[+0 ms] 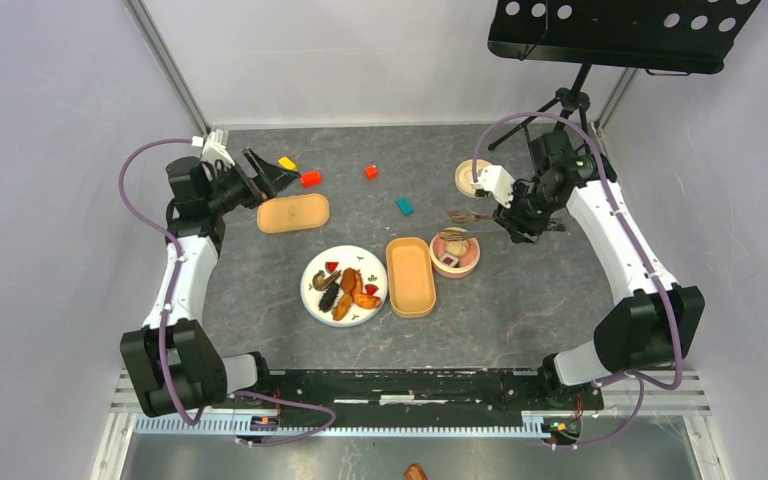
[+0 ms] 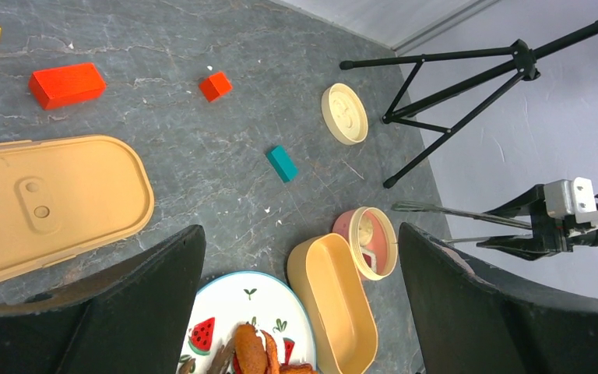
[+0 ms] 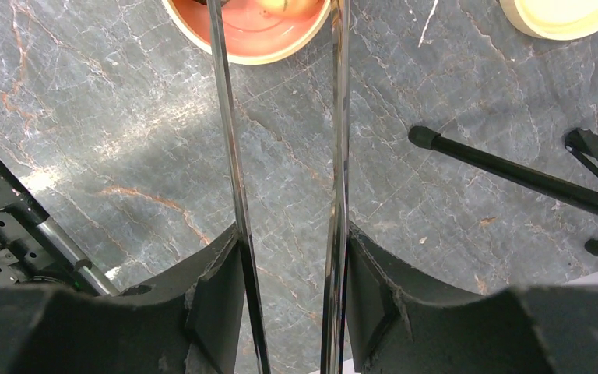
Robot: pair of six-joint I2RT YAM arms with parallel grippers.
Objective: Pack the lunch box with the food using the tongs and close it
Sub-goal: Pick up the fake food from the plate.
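My right gripper (image 1: 513, 215) (image 3: 292, 249) is part open around the tongs (image 1: 470, 216) (image 3: 230, 140), one thin arm pressed against each finger. The tong tips reach over a round pink container (image 1: 455, 252) (image 3: 249, 39) holding a pale rice ball (image 2: 365, 230). Beside it lies the open oblong tan lunch box (image 1: 411, 277) (image 2: 341, 300). Its lid (image 1: 293, 213) (image 2: 47, 202) rests at the back left, below my open left gripper (image 1: 265, 175) (image 2: 300, 234), which holds nothing. Fried chunks and other food (image 1: 345, 290) (image 2: 251, 349) lie on the white plate (image 1: 318, 300).
A small round cream lid (image 1: 473, 177) (image 2: 345, 114) lies at the back right. Red (image 1: 310, 179), yellow (image 1: 287, 163) and teal (image 1: 404, 206) cubes are scattered at the back. Black tripod legs (image 1: 560, 110) (image 3: 514, 175) stand just behind the right gripper.
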